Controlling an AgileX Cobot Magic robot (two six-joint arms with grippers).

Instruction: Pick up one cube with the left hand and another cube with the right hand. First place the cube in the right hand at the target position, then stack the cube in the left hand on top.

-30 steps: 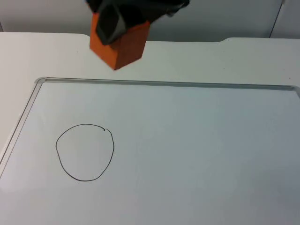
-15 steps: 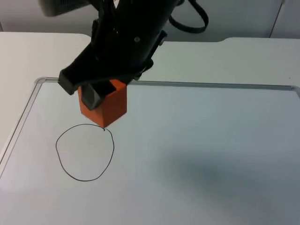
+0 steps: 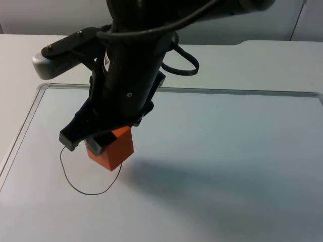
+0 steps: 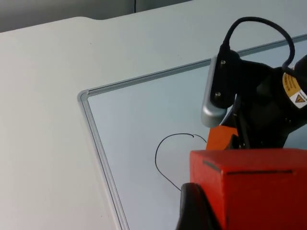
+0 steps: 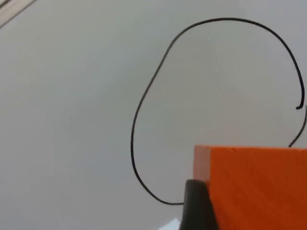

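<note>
Black arm, grey trim

The right arm (image 3: 128, 75) is glossy black — a white label on its side, a yellow warning sticker (image 4: 293, 93) near the wrist — its right hand (image 3: 93, 143) ending in dark fingers.

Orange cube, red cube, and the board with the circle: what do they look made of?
Orange cube, held by the right gripper: matte, faint grain on its face, probably painted wood, possibly foam. Red cube, held by the left gripper: same matte look, sharp edges, likely the same. Board: smooth, glossy white with a metal-looking silver frame, apparently a whiteboard; the circle looks like marker.
</note>
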